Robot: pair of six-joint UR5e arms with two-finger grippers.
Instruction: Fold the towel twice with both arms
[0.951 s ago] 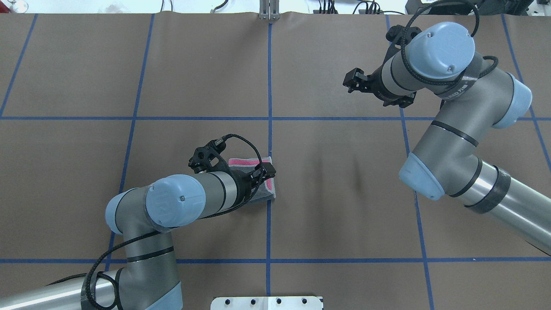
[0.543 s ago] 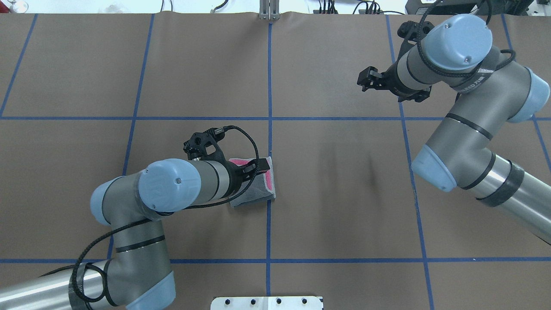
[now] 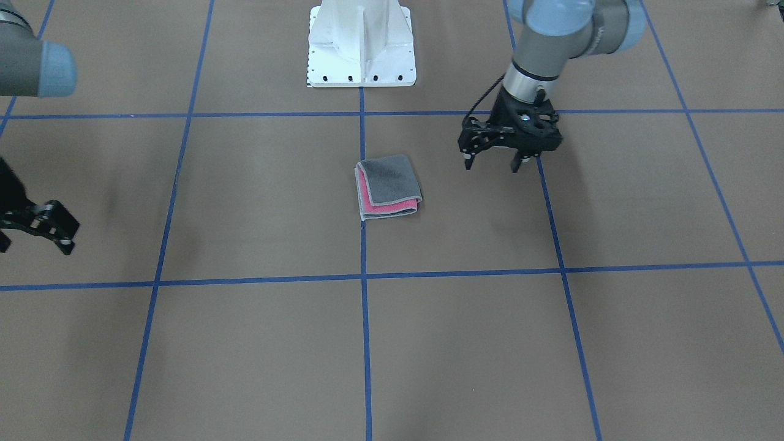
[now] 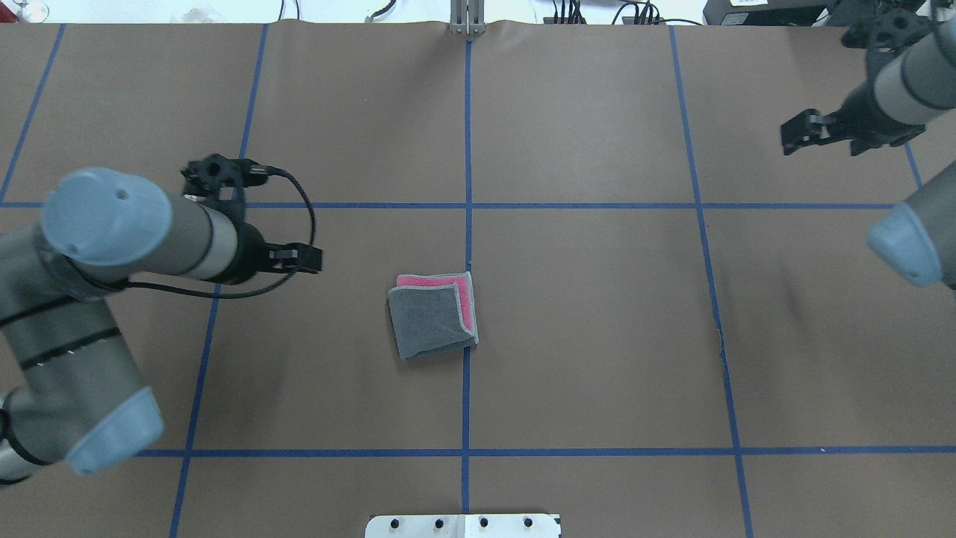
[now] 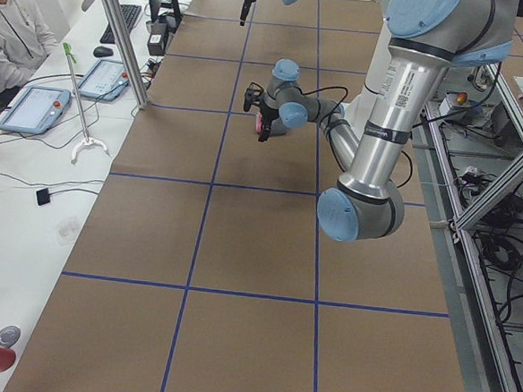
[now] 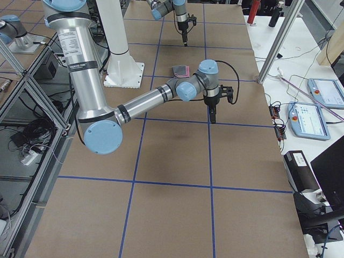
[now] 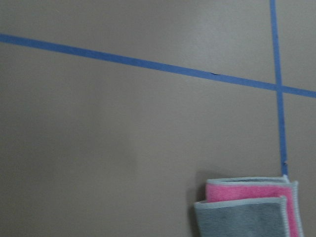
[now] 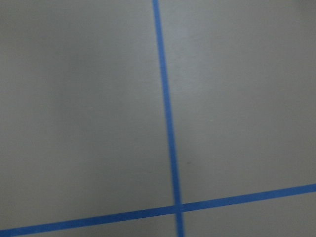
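Front-facing: the towel [image 3: 389, 187] is seen folded in quarters near the centre of the tabletop [image 3: 245, 202]. The left gripper [image 3: 492, 165] is spread wide, empty, apart from it.
Overhead: the right gripper [image 4: 792, 138], likewise spread and empty, is placed toward the far right corner.
Left wrist: offset layers are shown, and the fold stays closed unpressed.

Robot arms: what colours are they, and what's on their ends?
The left arm and right arm are grey metal tubes with light blue rounded joint caps, thin black bands and black cables. The left end effector and right end effector are black, two-fingered.
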